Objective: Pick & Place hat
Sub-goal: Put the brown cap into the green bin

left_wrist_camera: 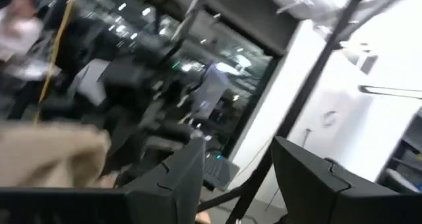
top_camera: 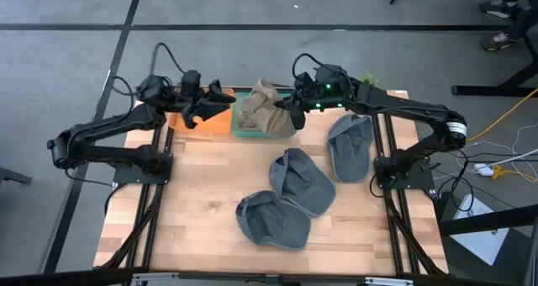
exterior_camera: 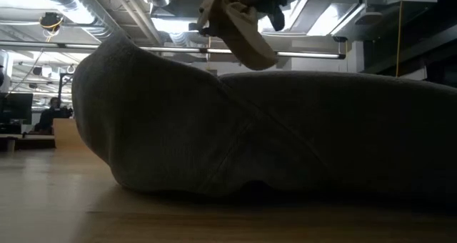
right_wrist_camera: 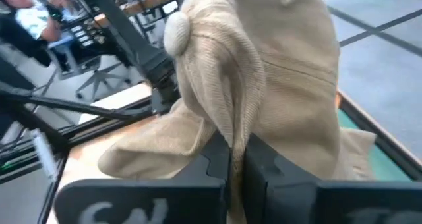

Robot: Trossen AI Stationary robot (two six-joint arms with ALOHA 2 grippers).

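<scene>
The right gripper's fingers (right_wrist_camera: 227,161) are pressed nearly together on a fold of the tan corduroy hat (top_camera: 265,109), which hangs from them in the air above a green bin (top_camera: 238,128) at the far edge of the desk (top_camera: 202,193). Just left of that hat, the left gripper's fingers (left_wrist_camera: 181,178) stand well apart with nothing between them, beside the cloth but not touching it. Three grey hats lie on the desk to the near right: one (top_camera: 350,145) by the right arm, one (top_camera: 301,181) in the middle and one (top_camera: 271,220) nearest.
</scene>
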